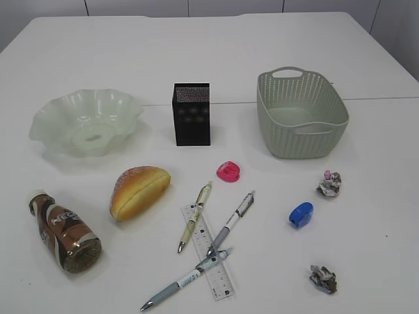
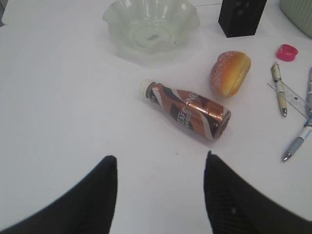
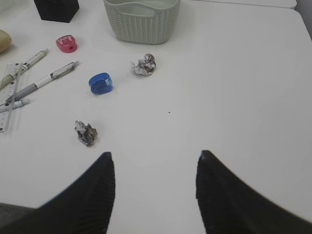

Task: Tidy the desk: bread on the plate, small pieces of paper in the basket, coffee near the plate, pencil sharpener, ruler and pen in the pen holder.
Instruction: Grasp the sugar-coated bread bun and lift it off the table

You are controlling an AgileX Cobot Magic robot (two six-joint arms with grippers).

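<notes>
The bread (image 1: 139,190) lies on the white desk (image 1: 380,163), with the coffee (image 1: 64,230) on its side to its left. Behind stand the green plate (image 1: 40,127), the black pen holder (image 1: 192,114) and the basket (image 1: 308,140). Three pens (image 1: 195,216) lie over and beside the clear ruler (image 1: 209,255). A pink pencil sharpener (image 1: 229,171) and a blue one (image 1: 301,214) sit nearby, with two crumpled pieces of paper (image 1: 328,184) on the right. My left gripper (image 2: 160,157) hovers open just short of the coffee (image 2: 190,109). The right gripper (image 3: 155,153) is open, right of a paper ball (image 3: 86,133).
A thin seam (image 1: 380,99) crosses the desk behind the basket. The desk's far edge (image 1: 196,17) meets a grey panelled wall. Neither arm shows in the exterior view.
</notes>
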